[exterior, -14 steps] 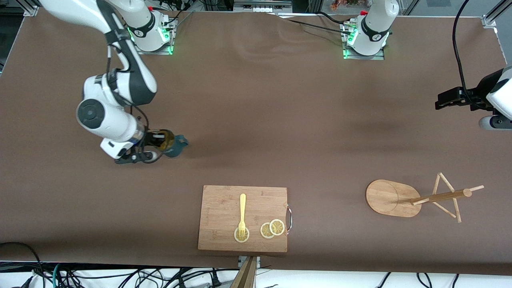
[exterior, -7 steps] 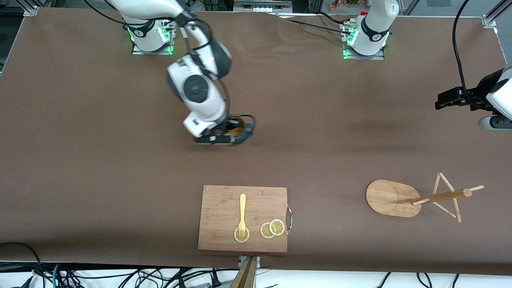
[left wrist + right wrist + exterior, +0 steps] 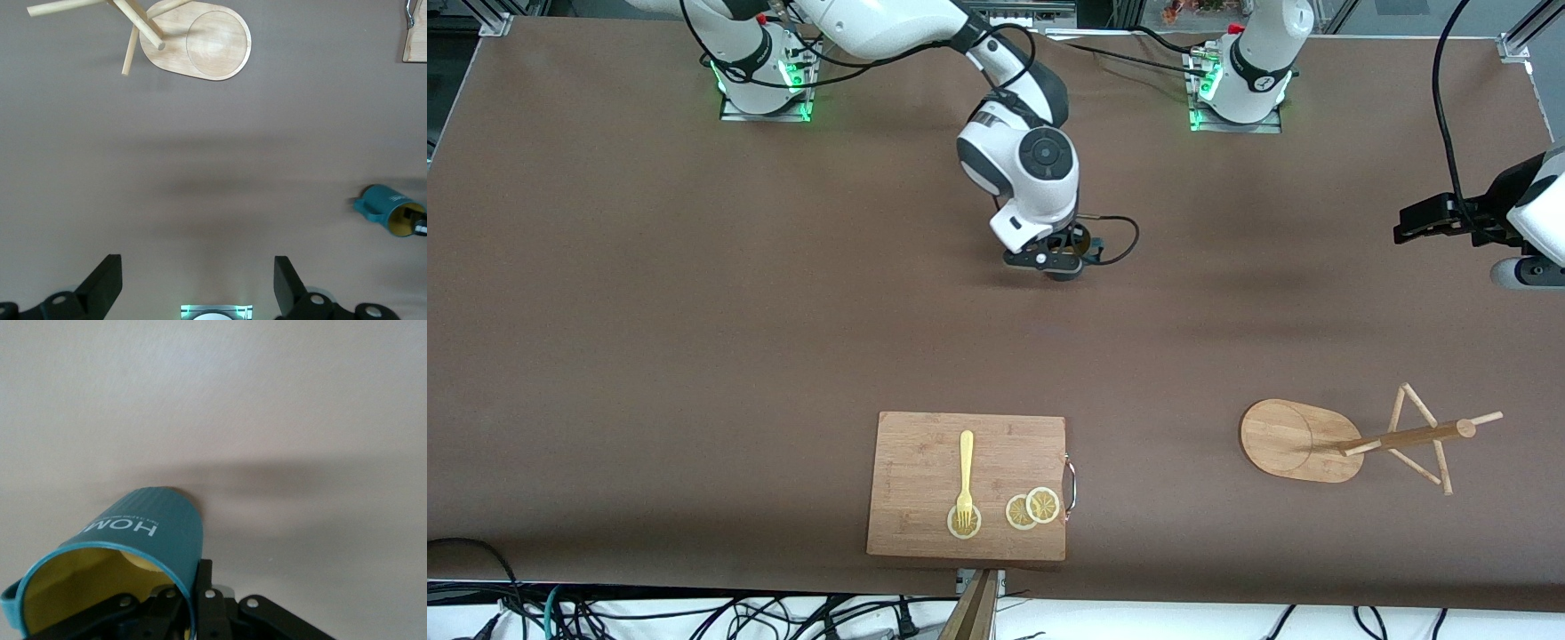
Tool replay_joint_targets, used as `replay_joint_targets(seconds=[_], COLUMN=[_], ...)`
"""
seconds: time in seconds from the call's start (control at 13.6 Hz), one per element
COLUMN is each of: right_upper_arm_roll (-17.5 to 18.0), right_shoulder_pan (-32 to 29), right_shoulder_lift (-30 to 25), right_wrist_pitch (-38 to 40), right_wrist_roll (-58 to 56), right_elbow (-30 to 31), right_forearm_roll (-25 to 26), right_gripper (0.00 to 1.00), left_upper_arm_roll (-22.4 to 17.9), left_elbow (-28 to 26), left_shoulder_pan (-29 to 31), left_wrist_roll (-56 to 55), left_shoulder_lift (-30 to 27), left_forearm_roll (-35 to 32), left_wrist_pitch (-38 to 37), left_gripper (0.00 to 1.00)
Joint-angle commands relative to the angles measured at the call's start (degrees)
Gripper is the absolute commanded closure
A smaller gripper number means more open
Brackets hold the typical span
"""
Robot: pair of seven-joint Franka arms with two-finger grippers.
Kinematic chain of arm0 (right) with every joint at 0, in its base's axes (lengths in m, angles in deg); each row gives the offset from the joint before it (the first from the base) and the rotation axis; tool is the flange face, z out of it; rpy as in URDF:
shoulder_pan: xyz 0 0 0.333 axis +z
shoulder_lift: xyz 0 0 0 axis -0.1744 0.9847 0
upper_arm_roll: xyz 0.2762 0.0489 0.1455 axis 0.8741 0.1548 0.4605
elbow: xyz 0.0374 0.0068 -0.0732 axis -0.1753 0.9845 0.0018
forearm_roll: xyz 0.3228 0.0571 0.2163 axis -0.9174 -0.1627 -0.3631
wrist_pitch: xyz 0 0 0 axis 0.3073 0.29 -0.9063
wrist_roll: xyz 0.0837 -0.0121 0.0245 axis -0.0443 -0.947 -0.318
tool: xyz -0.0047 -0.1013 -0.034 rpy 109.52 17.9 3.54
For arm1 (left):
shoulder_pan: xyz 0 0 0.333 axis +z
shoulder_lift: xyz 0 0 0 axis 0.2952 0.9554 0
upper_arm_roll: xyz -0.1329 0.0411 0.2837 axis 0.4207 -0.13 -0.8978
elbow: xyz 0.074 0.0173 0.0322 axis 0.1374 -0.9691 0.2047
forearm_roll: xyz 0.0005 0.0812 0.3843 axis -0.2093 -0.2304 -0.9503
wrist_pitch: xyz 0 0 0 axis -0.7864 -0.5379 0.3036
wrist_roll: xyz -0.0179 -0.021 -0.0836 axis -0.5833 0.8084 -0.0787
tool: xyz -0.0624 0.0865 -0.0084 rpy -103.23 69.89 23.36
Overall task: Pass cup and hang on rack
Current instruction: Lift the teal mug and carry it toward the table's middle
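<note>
The dark teal cup [image 3: 1085, 244] with a yellow inside hangs over the middle of the table, mostly hidden under my right gripper [image 3: 1063, 260]. In the right wrist view the cup [image 3: 143, 527] is tilted, and my right gripper [image 3: 193, 600] is shut on its rim wall, one finger inside and one outside. The left wrist view shows the cup [image 3: 390, 210] from afar. The wooden rack [image 3: 1294, 440] stands toward the left arm's end, nearer the camera. My left gripper [image 3: 1400, 227] waits open and empty over that end; its fingers [image 3: 100, 287] stand wide apart.
A wooden cutting board [image 3: 967, 484] with a yellow fork [image 3: 966, 476] and lemon slices [image 3: 1032, 508] lies at the table's near edge, mid-table. A black cable [image 3: 1445, 107] hangs by the left arm. The rack's base [image 3: 207, 40] shows in the left wrist view.
My right arm has carried the cup from the right arm's end of the table to over the middle, farther from the camera. The left arm has not moved.
</note>
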Motion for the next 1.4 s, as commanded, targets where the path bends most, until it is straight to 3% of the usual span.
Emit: replay_joint_targets(seconds=[0.0,0.29,0.74,0.88,1.1,1.32], right_upper_arm_roll=[-0.8,-1.0,-1.0,-1.0,-1.0,-1.2], right_shoulder_pan=[1.3,2.3,2.4,2.4,2.2,2.0], right_shoulder_lift=[1.3,2.2,2.5,2.3,1.4,-0.6], right_wrist_pitch=[1.0,-0.3,-0.4,-0.4,0.3,1.5], right_wrist_roll=[1.3,2.0,2.5,2.5,3.3,3.6], right_elbow=[-2.9,-2.9,-2.9,-2.9,-3.0,-3.1], right_forearm_roll=[-0.3,-0.1,0.1,0.1,-0.1,-0.4], right_gripper=[1.0,1.0,0.88,0.79,0.44,0.36], left_upper_arm_roll=[0.1,0.1,0.0,0.1,0.2,0.4], left_elbow=[0.1,0.1,0.2,0.1,0.1,-0.2], left_shoulder_pan=[-0.3,0.0,-0.4,0.0,-0.5,-3.3], left_wrist_roll=[-0.3,-0.3,-0.3,0.2,0.3,0.3], left_shoulder_lift=[-0.1,-0.1,0.7,0.9,1.0,1.5], left_forearm_roll=[-1.2,-1.2,-1.1,-0.6,-0.3,0.1], left_wrist_pitch=[0.3,0.3,0.4,0.4,0.3,0.3], left_gripper=[0.0,0.0,0.0,0.0,0.0,0.0])
